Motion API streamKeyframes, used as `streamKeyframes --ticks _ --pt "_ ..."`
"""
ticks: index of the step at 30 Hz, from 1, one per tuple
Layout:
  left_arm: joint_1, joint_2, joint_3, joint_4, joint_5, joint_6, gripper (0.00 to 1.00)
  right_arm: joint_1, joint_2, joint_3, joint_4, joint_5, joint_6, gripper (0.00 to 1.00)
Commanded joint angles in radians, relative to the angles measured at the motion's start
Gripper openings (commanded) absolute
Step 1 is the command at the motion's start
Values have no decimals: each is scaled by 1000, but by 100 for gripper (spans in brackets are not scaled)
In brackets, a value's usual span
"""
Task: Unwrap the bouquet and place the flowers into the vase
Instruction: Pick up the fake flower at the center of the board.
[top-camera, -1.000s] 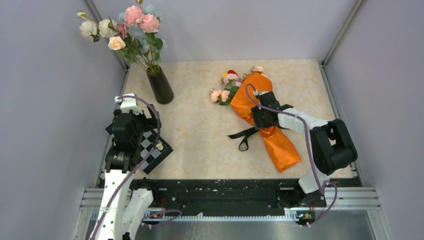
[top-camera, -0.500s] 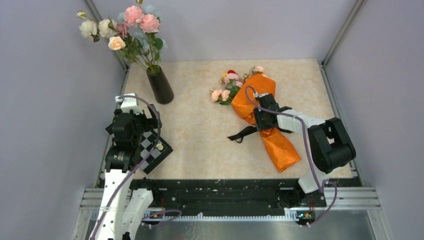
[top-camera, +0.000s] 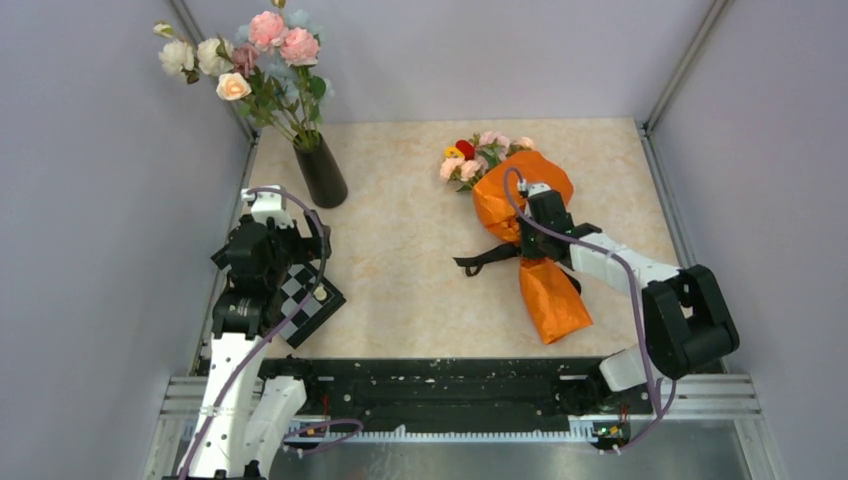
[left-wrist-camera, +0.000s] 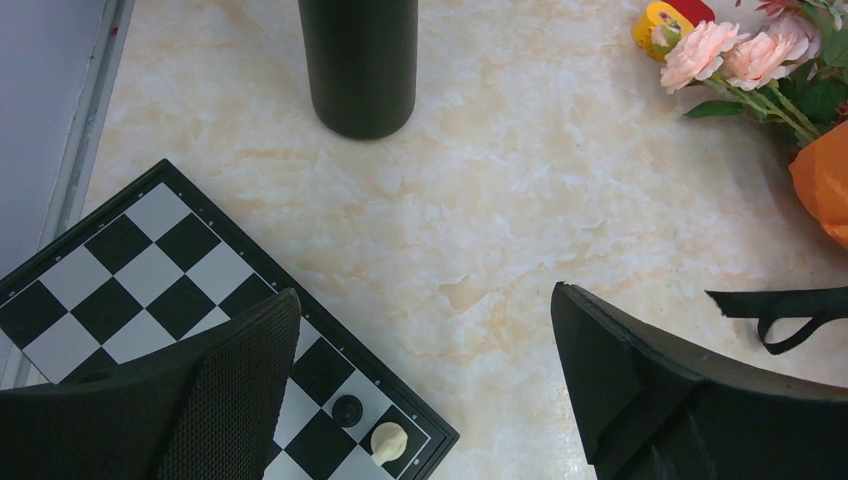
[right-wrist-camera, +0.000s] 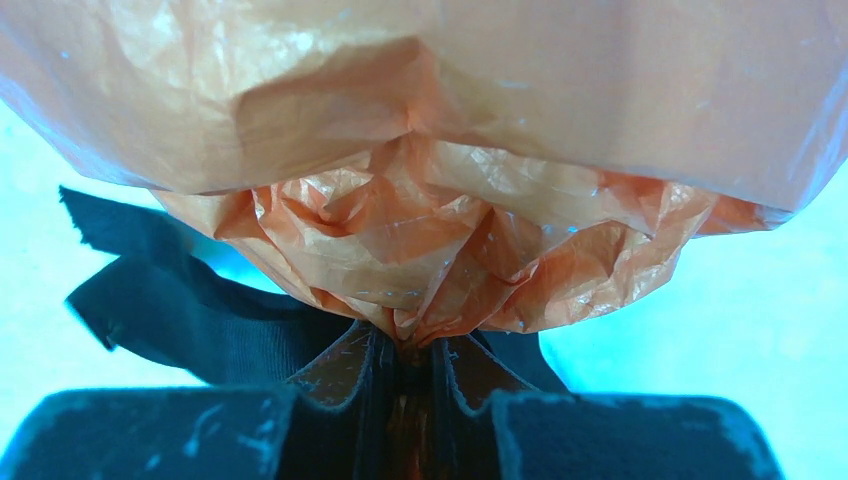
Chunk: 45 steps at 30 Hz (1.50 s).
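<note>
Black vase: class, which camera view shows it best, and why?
Top external: the black vase shows whole, holding a flower bunch. Left wrist crops the vase to its lower part; right wrist shows none of it.

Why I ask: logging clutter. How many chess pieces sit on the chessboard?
2: a black piece and a cream piece, side by side at one corner of the chessboard; the left gripper hides some squares, so more may be hidden.

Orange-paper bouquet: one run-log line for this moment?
right hand: shut on shiny orange-paper bouquet at tied waist | left hand: open | glossy black vase: upright
</note>
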Motion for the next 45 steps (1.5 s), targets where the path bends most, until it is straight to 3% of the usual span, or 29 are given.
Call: streamKeyframes --ticks 1,6,10,14,20,24,28,33,45 --pt "-3 -5 0 40 44 8 99 7 -117 -16 122 -29 40 0" --pt "-2 -17 -1 63 136 -4 99 7 -220 -62 211 -70 79 0" --pt "-6 -9 2 145 320 -143 99 7 -298 -65 288 -172 137 0" --pt "-51 -12 -38 374 465 -404 99 7 -372 -70 399 -305 215 0" --pt "-249 -1 -152 784 429 -732 99 12 -403 -62 619 -576 404 0" --pt "-412 72 -124 840 344 -733 99 40 -406 -57 779 -698 488 0" --pt "-507 185 -90 956 355 -752 99 68 -402 -26 855 -795 514 0" --pt "-577 275 -46 1056 374 -744 99 82 -409 -43 1021 -887 617 0" --pt "-648 360 1 1124 343 -717 99 103 -404 -30 1140 -1037 702 0"
